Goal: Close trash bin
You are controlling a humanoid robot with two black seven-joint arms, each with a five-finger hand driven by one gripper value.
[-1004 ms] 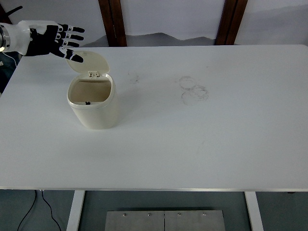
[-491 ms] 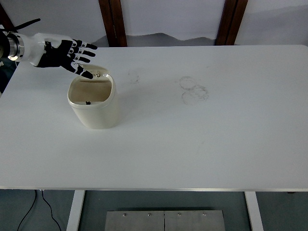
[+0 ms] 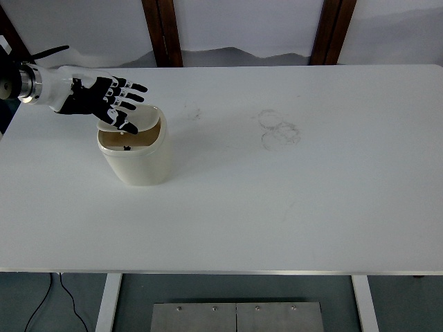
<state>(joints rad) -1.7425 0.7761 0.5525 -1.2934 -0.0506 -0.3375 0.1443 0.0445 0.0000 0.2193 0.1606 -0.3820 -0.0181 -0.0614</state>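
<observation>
A small cream trash bin (image 3: 138,159) stands on the white table (image 3: 277,194) at the left. Its hinged lid (image 3: 149,117) is tilted down over the opening, partly shut, with a gap still showing at the front. My left hand (image 3: 114,104) comes in from the left edge with fingers spread and is tilted, its lower fingertips against the lid. The fingertips (image 3: 130,128) reach over the bin's opening. The right arm is out of view.
Faint ring marks (image 3: 279,131) stain the table right of the bin. Two dark wooden posts (image 3: 163,31) stand behind the far edge. A metal base plate (image 3: 235,317) shows below the table's near edge.
My left hand moved right and down onto the lid. The lid swung from standing upright behind the bin to tilted down over the opening.
</observation>
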